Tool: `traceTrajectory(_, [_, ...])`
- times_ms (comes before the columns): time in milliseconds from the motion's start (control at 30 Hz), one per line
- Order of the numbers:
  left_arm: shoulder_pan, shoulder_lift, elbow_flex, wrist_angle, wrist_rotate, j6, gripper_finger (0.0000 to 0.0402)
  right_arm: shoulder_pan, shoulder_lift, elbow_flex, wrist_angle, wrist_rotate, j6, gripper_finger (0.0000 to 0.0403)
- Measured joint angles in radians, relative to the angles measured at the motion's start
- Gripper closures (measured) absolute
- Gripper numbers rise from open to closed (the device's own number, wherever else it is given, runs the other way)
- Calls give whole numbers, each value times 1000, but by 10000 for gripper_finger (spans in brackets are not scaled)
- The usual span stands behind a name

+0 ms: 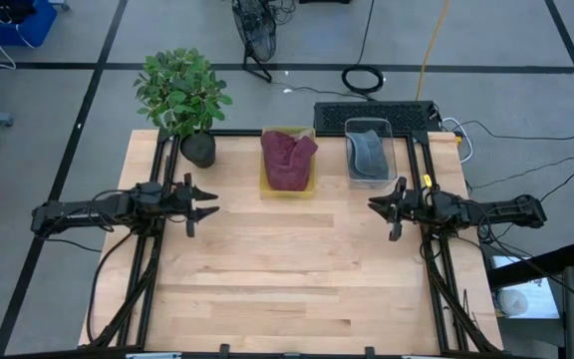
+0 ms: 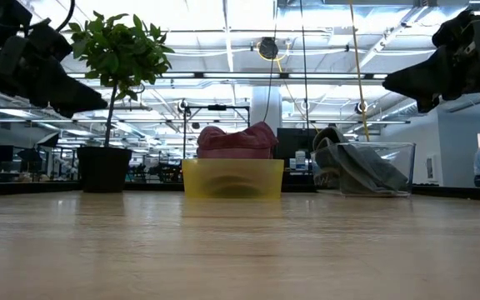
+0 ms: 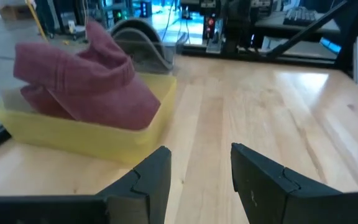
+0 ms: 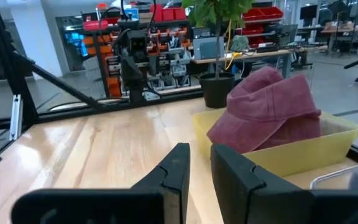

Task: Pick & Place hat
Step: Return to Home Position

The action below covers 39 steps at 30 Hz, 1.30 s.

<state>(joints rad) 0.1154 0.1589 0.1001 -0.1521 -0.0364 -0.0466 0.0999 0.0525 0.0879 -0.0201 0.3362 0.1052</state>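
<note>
- Wooden surface (image 1: 297, 269); both arms hang above it, well apart.
- Yellow bin (image 2: 232, 179) at the far edge, beside a transparent bin (image 1: 371, 152).
- Red caps (image 1: 287, 158), faded maroon and crumpled, heaped in the yellow bin above its rim.
- Left gripper (image 1: 210, 202): fingers released, empty.
- Right gripper (image 1: 373, 203): fingers slightly parted, empty.

Pale wood surface (image 1: 267, 269), smooth, satin sheen. Matt, washed-out cloth on red caps (image 1: 288, 160). Translucent plastic for yellow bin (image 2: 232, 179); clear glossy plastic for transparent bin (image 2: 398, 162).
</note>
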Motion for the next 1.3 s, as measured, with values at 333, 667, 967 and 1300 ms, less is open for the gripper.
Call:
traceTrajectory(333, [0, 11, -87, 185, -9, -20, 234, -1, 15, -74, 84, 32, 11, 348])
traceTrajectory(667, [0, 11, -88, 191, -11, -18, 234, -1, 25, -74, 113, 31, 9, 348])
traceTrajectory(967, [0, 11, -88, 207, -11, -18, 234, -1, 26, -74, 115, 30, 10, 348])
traceTrajectory(1300, [0, 11, -88, 207, -11, -17, 234, -1, 25, -74, 120, 30, 10, 348])
